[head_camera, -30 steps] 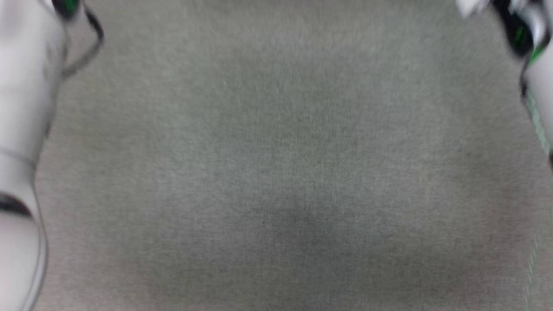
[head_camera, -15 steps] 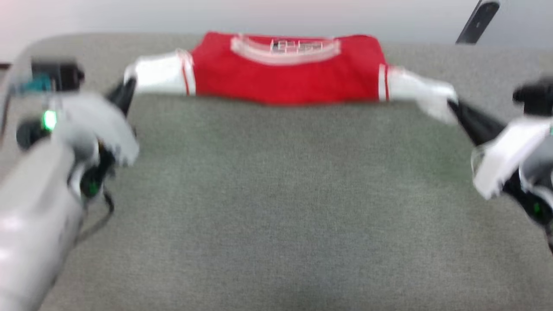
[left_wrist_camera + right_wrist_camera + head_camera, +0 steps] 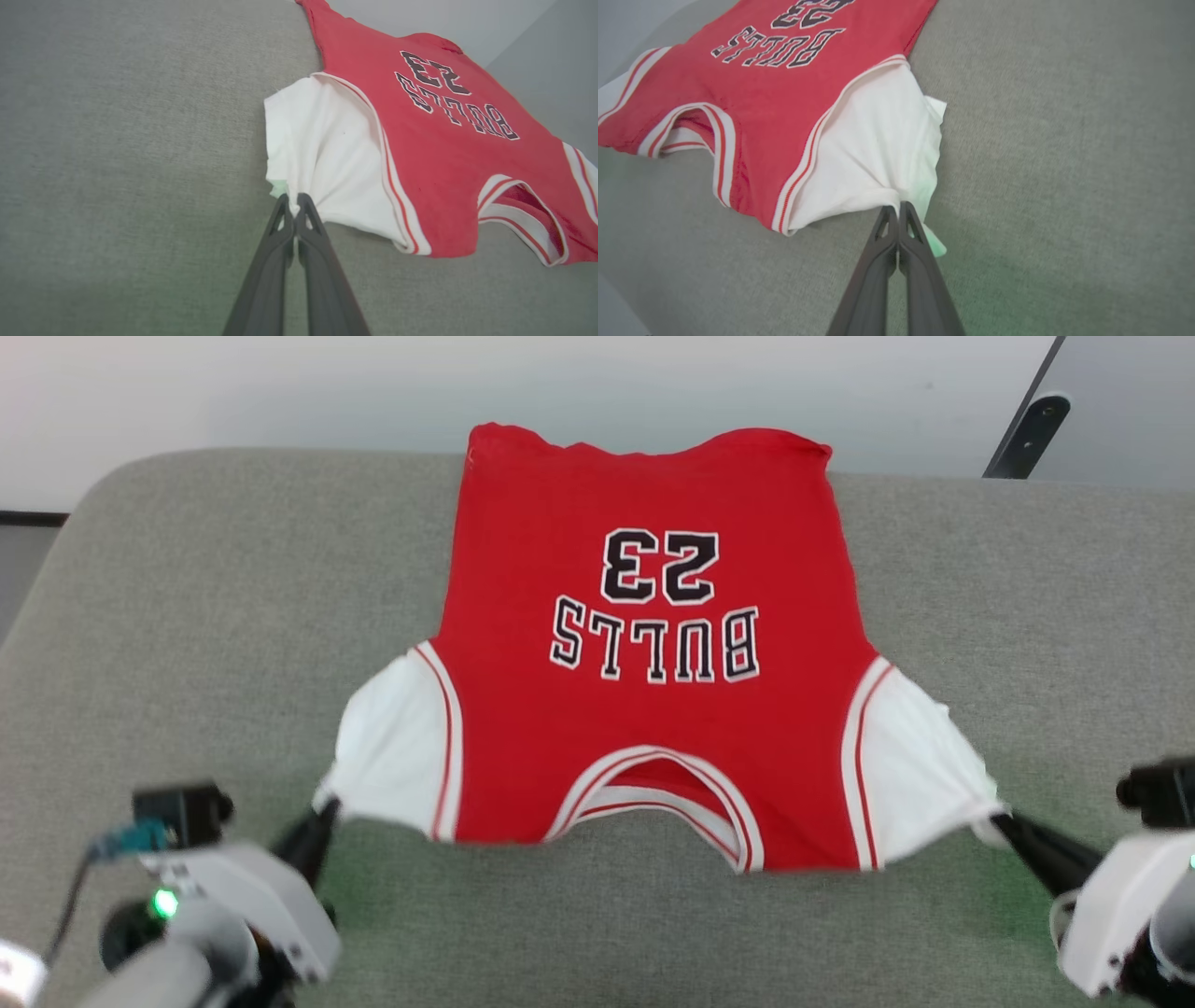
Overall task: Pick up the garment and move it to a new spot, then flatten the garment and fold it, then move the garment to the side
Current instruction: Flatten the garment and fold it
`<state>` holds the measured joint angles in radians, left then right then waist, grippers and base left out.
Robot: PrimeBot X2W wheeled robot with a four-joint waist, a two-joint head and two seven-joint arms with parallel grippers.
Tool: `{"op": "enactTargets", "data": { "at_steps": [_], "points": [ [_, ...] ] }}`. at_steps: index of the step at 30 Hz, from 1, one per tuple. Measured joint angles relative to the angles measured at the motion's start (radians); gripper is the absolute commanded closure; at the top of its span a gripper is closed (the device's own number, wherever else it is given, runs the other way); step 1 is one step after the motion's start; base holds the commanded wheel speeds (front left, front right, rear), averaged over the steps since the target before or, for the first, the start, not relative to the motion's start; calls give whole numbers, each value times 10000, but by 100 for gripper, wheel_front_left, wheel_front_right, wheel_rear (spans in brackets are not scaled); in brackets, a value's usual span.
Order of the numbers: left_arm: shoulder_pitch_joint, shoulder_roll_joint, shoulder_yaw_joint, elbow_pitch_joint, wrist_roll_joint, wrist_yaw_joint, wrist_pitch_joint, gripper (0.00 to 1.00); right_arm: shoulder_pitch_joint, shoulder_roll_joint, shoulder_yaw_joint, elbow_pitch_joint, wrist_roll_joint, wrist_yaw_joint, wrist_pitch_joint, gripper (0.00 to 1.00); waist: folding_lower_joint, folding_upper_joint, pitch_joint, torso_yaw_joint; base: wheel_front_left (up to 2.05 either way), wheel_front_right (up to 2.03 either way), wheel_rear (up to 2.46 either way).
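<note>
The garment (image 3: pixel 653 709) is a red jersey with white sleeves and black "BULLS 23" lettering, spread front-up on the grey cushion, collar toward me and hem hanging over the far edge. My left gripper (image 3: pixel 327 807) is shut on the tip of its left white sleeve (image 3: pixel 322 154), and the left wrist view has the gripper (image 3: pixel 293 198) pinching that cloth. My right gripper (image 3: pixel 999 819) is shut on the right white sleeve (image 3: pixel 878 154); the right wrist view shows the gripper (image 3: pixel 895 209) pinching the sleeve edge. Both sleeves are pulled taut outward.
The grey upholstered surface (image 3: pixel 187 616) has rounded corners and drops off at the far edge to a pale floor (image 3: pixel 280 392). A dark slanted bar (image 3: pixel 1027 429) stands at the far right. Bare cushion lies on both sides of the garment.
The head camera has swung upward, so the whole picture shifted. The garment has gone from folded over at the far edge to spread open, lettering up, with both grippers holding the sleeves nearer to me.
</note>
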<state>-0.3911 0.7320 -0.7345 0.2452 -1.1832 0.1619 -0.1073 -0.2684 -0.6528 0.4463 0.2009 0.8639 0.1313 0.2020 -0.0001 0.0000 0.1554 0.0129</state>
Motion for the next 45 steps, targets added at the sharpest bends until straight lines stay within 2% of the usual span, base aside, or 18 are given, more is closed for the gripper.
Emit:
{"op": "enactTargets", "data": {
  "at_steps": [6,15,21,23,31,32,33,34,35,41,45],
  "points": [
    [1367,261,115,-1356,-336,838,-301,100,1427,19,-976,-393,-109,0,608,100,0,0,176,56,0,0,0],
    [2581,642,460,-2763,-947,1626,-456,100,2684,27,-2518,-1344,-328,0,1969,100,0,0,575,124,0,0,0],
    [2693,677,428,-3005,-1012,1779,-382,100,2797,385,-3012,-1684,-1064,0,2531,100,0,0,806,105,0,0,0],
    [2605,621,372,-2934,-984,1795,-307,100,2715,683,-3074,-1624,-1317,0,2763,100,0,0,872,79,0,0,0],
    [2057,374,138,-2592,-721,1816,-25,100,1829,1248,-2594,-1058,-2460,0,3699,100,0,0,1061,-98,0,0,0],
    [2004,334,127,-2562,-706,1814,-17,100,1700,1346,-2546,-924,-2537,0,3705,70,0,0,1074,-120,0,0,0],
    [1936,270,107,-2531,-673,1814,-17,100,1569,1434,-2499,-761,-2640,0,3722,53,0,0,1087,-137,0,0,0],
    [1874,226,86,-2506,-644,1812,-15,100,1453,1475,-2418,-662,-2725,2,3804,9,0,0,1098,-149,0,0,0],
    [1828,194,71,-2476,-629,1804,0,100,1346,1530,-2362,-573,-2777,0,3856,0,0,0,1102,-154,0,0,0],
    [1750,109,58,-2372,-585,1797,-36,100,1164,1670,-2295,-752,-2744,4,3927,0,0,0,1048,-185,0,0,0],
    [1773,107,65,-2383,-573,1795,-134,100,1692,1632,-2828,-1507,-2527,4,3921,0,0,0,981,-212,0,0,0]
  ]
}}
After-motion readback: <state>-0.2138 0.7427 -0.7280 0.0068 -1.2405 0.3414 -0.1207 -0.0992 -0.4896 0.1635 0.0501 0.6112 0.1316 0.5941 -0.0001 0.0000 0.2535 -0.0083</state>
